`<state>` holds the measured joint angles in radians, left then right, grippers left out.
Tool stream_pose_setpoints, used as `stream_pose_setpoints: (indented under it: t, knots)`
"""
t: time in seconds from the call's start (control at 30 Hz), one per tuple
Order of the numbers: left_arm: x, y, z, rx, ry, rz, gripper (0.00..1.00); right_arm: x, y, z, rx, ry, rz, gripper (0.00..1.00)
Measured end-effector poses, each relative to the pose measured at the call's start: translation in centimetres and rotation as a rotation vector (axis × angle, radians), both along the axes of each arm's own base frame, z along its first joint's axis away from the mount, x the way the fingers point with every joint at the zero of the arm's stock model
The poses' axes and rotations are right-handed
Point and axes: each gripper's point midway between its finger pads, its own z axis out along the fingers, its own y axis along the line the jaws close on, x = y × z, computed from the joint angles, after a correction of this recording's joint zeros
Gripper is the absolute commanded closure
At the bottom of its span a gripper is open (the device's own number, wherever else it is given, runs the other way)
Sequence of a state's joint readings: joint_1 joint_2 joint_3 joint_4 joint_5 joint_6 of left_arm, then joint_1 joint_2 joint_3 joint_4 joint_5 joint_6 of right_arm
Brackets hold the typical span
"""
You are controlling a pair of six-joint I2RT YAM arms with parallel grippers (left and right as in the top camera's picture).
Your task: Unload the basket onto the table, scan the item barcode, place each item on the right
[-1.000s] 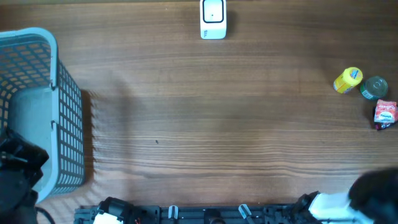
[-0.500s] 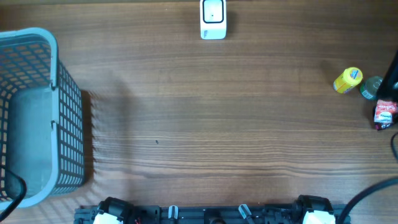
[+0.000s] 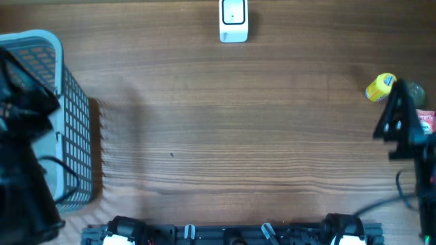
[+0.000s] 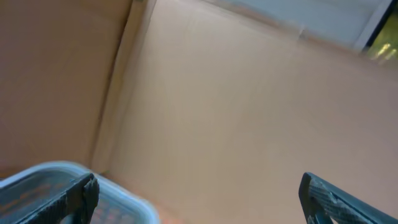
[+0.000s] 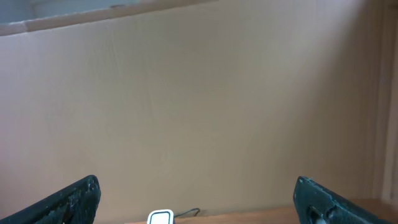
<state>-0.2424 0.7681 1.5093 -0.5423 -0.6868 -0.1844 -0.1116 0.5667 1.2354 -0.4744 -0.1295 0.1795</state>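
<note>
The white barcode scanner (image 3: 234,20) stands at the table's far edge, and it also shows low in the right wrist view as the scanner (image 5: 160,218). At the right edge lie a yellow bottle (image 3: 377,88) and a red packet (image 3: 426,121), partly covered by my right arm. My right gripper (image 3: 400,109) hangs above them; in its wrist view this gripper (image 5: 199,205) is open and empty, facing the back wall. My left gripper (image 3: 30,95) is over the basket. In its wrist view the left gripper (image 4: 199,199) is open and empty.
A light blue mesh basket (image 3: 75,136) stands at the table's left end, its rim (image 4: 118,196) low in the left wrist view. A brown cardboard wall (image 5: 199,93) backs the table. A black rail (image 3: 225,235) runs along the front edge.
Both arms have swung up into the overhead view. The left one now lies over the basket. The right one has moved over the items at the right and covers the green can.
</note>
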Motion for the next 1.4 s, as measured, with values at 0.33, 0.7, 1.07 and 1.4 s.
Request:
stream_pose_setpoints:
  t: [0.33,0.7,1.07,1.4]
  knots:
    - [-8.1,0.2,-5.5,0.08,-0.048,-0.019,0.0,-8.5,0.5,-0.3,-0.081,-0.159,-0.046,0.0]
    - [-13.9,-3.7,-5.0,0.158,-0.191,-0.187,0.0,-18.7,-0.2,0.0,-0.066,-0.393,-0.153,0.0]
    - [-18.0,-4.4,-6.9,0.182,-0.276,-0.181,0.0,-18.7,-0.2,0.0,0.012,-0.397,-0.137,0.0]
    - [-23.8,-5.1,0.8,0.271,-0.679,-0.15,0.0,-17.1,-0.4,0.4,0.475,-0.461,0.074,0.0]
